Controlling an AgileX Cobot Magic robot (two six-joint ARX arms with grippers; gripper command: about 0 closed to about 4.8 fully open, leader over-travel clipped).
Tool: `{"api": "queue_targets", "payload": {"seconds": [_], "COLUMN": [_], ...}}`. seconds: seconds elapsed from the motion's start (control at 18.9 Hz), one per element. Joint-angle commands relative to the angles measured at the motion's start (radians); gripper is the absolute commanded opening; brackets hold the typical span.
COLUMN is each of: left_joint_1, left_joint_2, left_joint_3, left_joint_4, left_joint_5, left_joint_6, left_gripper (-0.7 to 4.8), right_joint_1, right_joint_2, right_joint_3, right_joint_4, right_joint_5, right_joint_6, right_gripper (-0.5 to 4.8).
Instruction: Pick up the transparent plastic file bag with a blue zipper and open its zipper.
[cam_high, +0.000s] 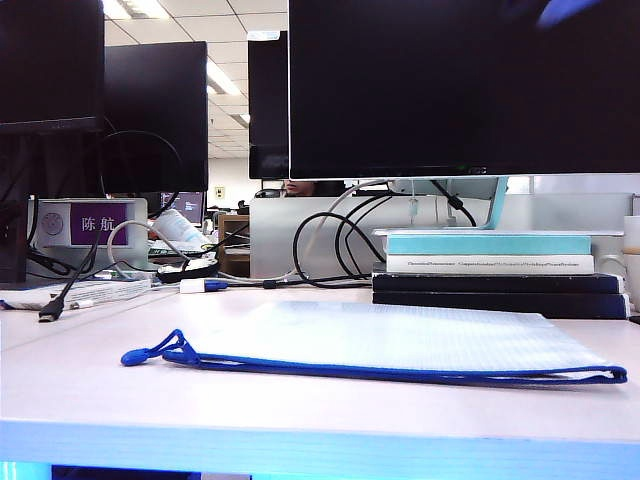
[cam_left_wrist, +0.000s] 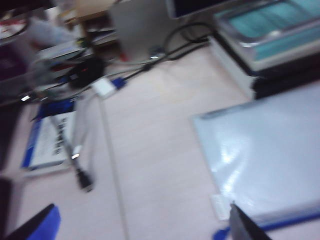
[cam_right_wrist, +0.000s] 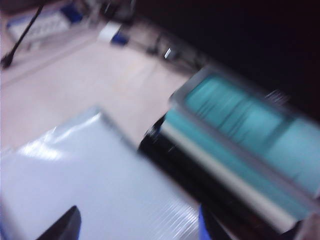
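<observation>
The transparent plastic file bag lies flat on the pale table. Its blue zipper runs along the front edge and ends in a cord loop at the left. Neither gripper shows clearly in the exterior view. In the left wrist view my left gripper is open over bare table beside the bag's corner, with the blue zipper by one fingertip. My right gripper is open above the bag, with nothing between its fingers.
A stack of books stands just behind the bag on the right, under a large monitor. Cables, a white adapter and a booklet with a loose cable plug lie at the back left.
</observation>
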Motion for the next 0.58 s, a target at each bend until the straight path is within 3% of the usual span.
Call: {"api": "queue_targets", "payload": {"seconds": [0.05,0.37,0.58], "left_joint_1": [0.127,0.440,0.520], "left_joint_2": [-0.039,-0.149,-0.219], "left_joint_3": [-0.011,-0.137,-0.209], "left_joint_4": [0.037,0.157,0.209], "left_joint_5": [0.073,0.274,0.274], "left_joint_6": [-0.023,-0.096,-0.136], "left_gripper": [4.79,4.79,4.79], "right_joint_1": [-0.031,-0.048,-0.049], "right_joint_2": [-0.102,-0.370,-0.591], "right_joint_3": [-0.064,-0.322,-0.534], "right_joint_4": [0.136,0.358,0.489], "right_joint_5": [0.061,0.220,0.306], "right_joint_6": [0.057,0.169,0.257], "right_gripper": [2.91,2.91,2.91]}}
